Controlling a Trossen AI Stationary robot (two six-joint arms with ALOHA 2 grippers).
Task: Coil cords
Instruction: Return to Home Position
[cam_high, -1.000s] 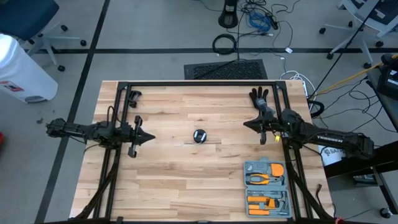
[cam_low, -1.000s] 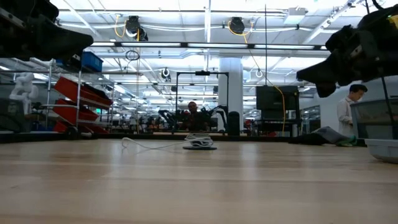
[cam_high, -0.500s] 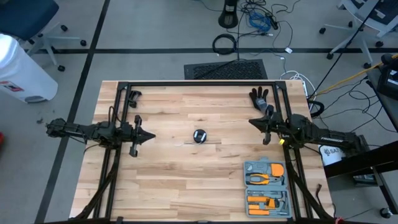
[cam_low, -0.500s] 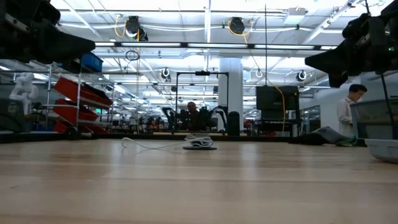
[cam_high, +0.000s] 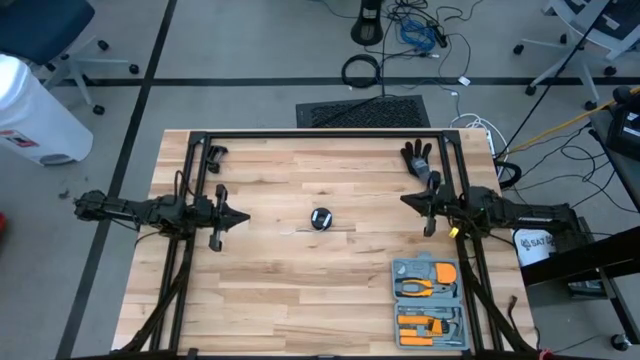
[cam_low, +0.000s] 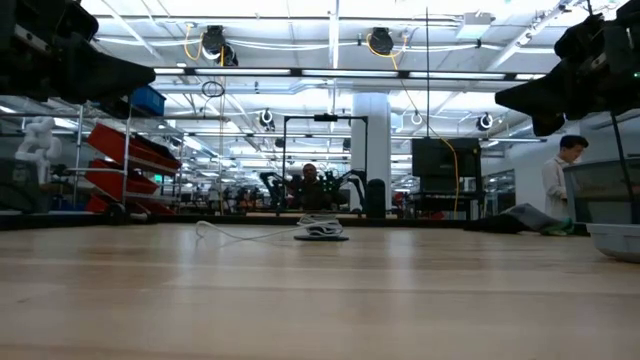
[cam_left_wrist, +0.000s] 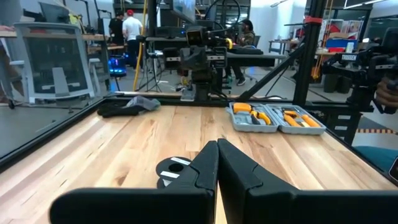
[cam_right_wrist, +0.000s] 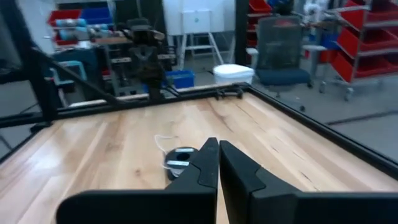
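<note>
At the middle of the tabletop (cam_high: 300, 290) the black reel (cam_high: 321, 218) lies free, its white cord (cam_low: 250, 238) tail trailing — the right gripper (cam_high: 408, 200), fingers pressed together, has drawn back toward the right edge, mirroring the left gripper (cam_high: 237, 217), likewise closed, so coiling looks done.

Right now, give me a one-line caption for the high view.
Reel and cord lie between the left gripper and right gripper, both shut and hovering clear of them.

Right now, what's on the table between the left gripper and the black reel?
Mostly bare table, plus a short loose tail of the white cord beside the reel, as the high view shows. The left gripper hangs shut above the wood.
</note>
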